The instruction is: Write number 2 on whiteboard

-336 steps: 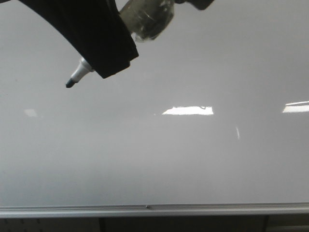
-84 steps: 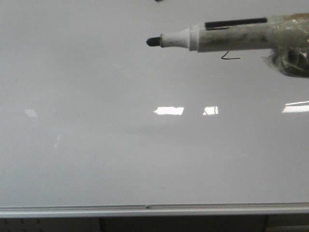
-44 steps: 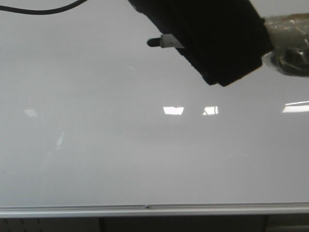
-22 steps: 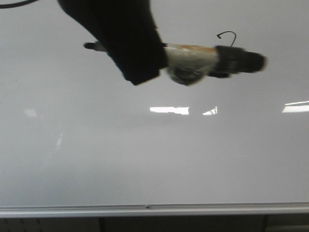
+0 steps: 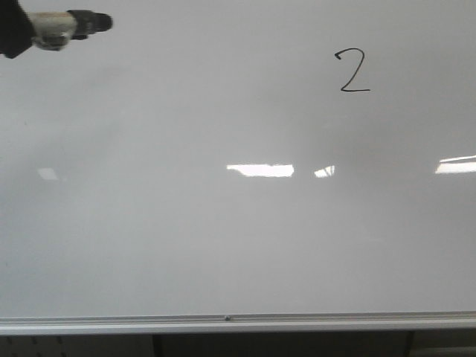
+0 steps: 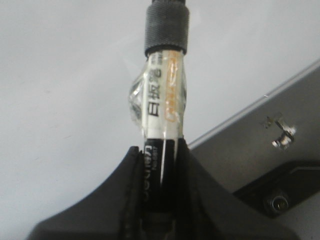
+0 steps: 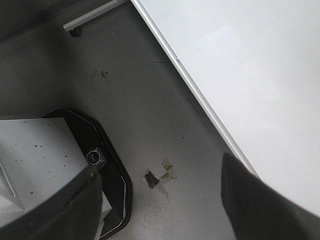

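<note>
The large glossy white-grey whiteboard (image 5: 223, 238) fills the view. The left gripper (image 6: 159, 150), clamped on the taped black-and-white marker (image 5: 71, 24), has pulled away to the far upper left, uncovering the finished thin black number 2 (image 5: 352, 71) at upper right; writing looks complete. The right gripper (image 7: 160, 200) hangs open, empty.

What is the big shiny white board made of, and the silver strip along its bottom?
The big white-grey whiteboard looks like a smooth, glossy coated panel, since bright light patches mirror off it; whether it is painted steel or plastic cannot be told. The silver tray rail along its lower edge looks like brushed metal, probably aluminium, from its dull grey sheen and straight edges.
</note>
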Motion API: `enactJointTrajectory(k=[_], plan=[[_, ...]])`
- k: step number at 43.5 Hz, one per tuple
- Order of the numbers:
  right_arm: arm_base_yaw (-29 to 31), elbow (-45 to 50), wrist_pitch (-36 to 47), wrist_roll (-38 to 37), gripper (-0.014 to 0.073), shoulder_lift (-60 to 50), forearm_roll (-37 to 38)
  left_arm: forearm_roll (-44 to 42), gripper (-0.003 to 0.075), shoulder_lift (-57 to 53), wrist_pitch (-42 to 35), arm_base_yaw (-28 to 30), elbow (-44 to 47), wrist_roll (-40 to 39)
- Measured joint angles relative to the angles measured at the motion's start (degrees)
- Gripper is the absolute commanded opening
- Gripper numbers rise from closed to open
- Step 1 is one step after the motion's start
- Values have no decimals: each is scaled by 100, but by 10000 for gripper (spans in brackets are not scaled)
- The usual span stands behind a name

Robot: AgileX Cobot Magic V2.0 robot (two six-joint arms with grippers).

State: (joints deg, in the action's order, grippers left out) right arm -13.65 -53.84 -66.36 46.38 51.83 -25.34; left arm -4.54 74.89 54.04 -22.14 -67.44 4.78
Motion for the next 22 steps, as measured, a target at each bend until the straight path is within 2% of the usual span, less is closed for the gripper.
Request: enactJointTrajectory(k=[6, 12, 22], plan=[[0, 0, 25, 0, 528, 0, 0, -14, -10, -25, -1076, 867, 600, -416], [0, 0, 87, 0, 528, 0, 0, 47, -10, -25, -2479, 1450, 1268, -739], [0, 0, 261, -14, 528, 0, 0, 175, -10, 79, -4797, 1691, 2165, -820]])
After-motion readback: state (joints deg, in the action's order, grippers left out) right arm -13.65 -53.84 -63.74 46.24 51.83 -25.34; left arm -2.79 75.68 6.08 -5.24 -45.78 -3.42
